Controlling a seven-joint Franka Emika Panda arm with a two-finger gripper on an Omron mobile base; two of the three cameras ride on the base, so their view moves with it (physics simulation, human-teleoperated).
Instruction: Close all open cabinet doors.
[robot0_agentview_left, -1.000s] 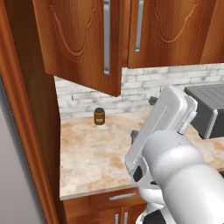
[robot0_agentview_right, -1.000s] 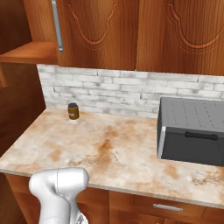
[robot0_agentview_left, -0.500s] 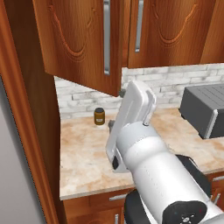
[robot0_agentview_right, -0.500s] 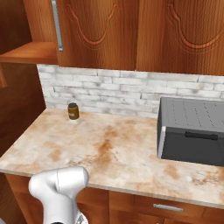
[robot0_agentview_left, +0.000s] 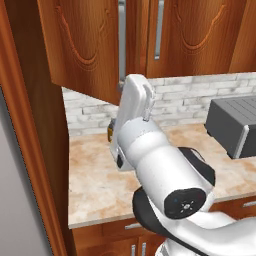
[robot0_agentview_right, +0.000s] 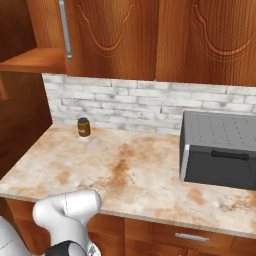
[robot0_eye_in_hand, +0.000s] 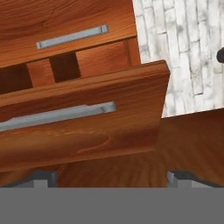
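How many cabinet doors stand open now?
1: the left door swings out over the counter. The door beside it looks shut. Others may be out of view.

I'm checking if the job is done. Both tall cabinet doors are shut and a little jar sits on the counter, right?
Not quite. The left cabinet door hangs open, swung out from the wall, as the left base view shows. The right one is shut, and the little jar does sit on the counter.

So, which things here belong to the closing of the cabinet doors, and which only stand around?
Belong to the job:
- open cabinet door, swung out over the counter
- closed cabinet door beside it
- tool, jaws apart, holding nothing

Only standing around:
- small brown jar by the brick wall
- grey toaster oven
- marble counter
- drawer front below
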